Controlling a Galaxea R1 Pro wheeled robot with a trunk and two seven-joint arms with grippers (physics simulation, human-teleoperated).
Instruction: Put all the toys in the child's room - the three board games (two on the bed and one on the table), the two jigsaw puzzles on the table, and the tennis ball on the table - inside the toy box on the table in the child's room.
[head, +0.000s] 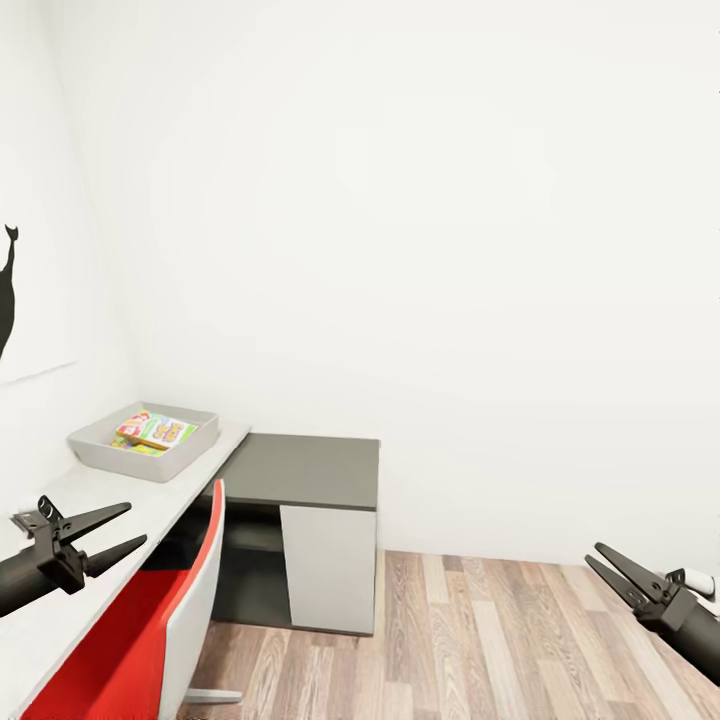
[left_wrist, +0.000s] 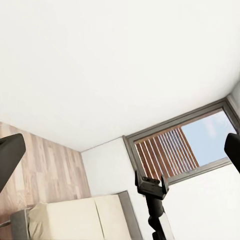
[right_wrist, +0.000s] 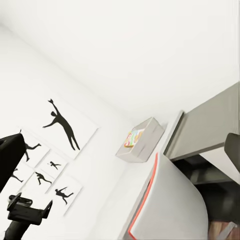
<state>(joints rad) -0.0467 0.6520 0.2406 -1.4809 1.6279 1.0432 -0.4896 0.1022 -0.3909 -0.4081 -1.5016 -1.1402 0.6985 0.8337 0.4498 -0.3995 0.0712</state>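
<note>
**Between loads: robot faces the desk with both grippers empty**

The toy box (head: 146, 441) sits at the far end of the table (head: 100, 500), close to the corner of the room. At least two flat, brightly printed items already lie inside it; the top one is a green-and-white game box (head: 158, 430) with yellow showing beneath. Which toys they are cannot be told for certain at this range. No other toy is visible on the bare desk top.

The left gripper (head: 135, 528) hangs over the near part of the table, fingers spread apart and holding nothing. The right gripper (head: 593, 560) is out over the wood floor (head: 480, 640), well apart from the desk, also open and empty. A red-and-white chair (head: 160, 620) stands tucked against the table edge below the left arm. The left wrist view takes in the bed (left_wrist: 75, 220) and a window (left_wrist: 180, 145).

The robot appears to be between a drop-off and the next fetch. Any remaining toys lie outside these views, so the next move likely calls for turning the base toward the bed or scanning the rest of the table before reaching.
</note>
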